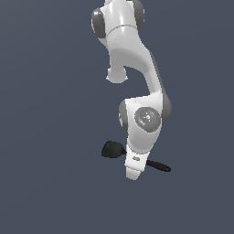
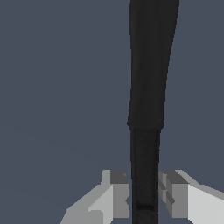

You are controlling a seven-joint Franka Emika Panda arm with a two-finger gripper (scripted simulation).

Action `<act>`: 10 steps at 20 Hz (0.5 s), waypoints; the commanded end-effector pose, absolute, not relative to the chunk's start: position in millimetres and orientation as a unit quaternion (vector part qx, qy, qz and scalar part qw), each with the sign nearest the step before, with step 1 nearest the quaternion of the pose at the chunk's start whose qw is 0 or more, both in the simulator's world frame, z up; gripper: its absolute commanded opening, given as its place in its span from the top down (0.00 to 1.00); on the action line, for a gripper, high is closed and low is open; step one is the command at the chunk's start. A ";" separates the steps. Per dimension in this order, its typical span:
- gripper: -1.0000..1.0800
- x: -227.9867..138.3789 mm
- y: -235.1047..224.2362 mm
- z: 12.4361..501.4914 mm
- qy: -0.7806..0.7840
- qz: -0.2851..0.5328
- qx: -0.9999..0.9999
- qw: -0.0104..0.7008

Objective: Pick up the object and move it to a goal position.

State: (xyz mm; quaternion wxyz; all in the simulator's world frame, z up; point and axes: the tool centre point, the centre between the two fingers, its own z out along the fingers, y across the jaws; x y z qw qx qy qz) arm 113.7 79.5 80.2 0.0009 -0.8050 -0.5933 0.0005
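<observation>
The object (image 1: 112,149) is an all-black utensil with a broad rounded head toward the exterior view's left and a thin handle running toward the exterior view's right. The white arm's hand covers its middle. In the wrist view the object (image 2: 148,87) runs away from the camera as a long dark bar. My gripper (image 2: 144,197) straddles the narrow handle part, with its grey fingers (image 2: 120,194) pressed close on both sides. In the exterior view the gripper (image 1: 133,173) points down at the handle, its fingertips hidden by the hand.
A plain dark grey-blue surface (image 1: 50,183) fills both views. The white arm (image 1: 130,55) reaches in from the top of the exterior view. No other objects or goal marker show.
</observation>
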 end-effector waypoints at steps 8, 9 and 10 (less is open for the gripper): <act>1.00 138.8 84.8 90.3 -0.593 0.000 -0.805 0.000; 1.00 140.2 85.0 90.8 -0.593 0.000 -0.805 0.000; 1.00 141.4 85.2 91.2 -0.593 0.000 -0.805 0.000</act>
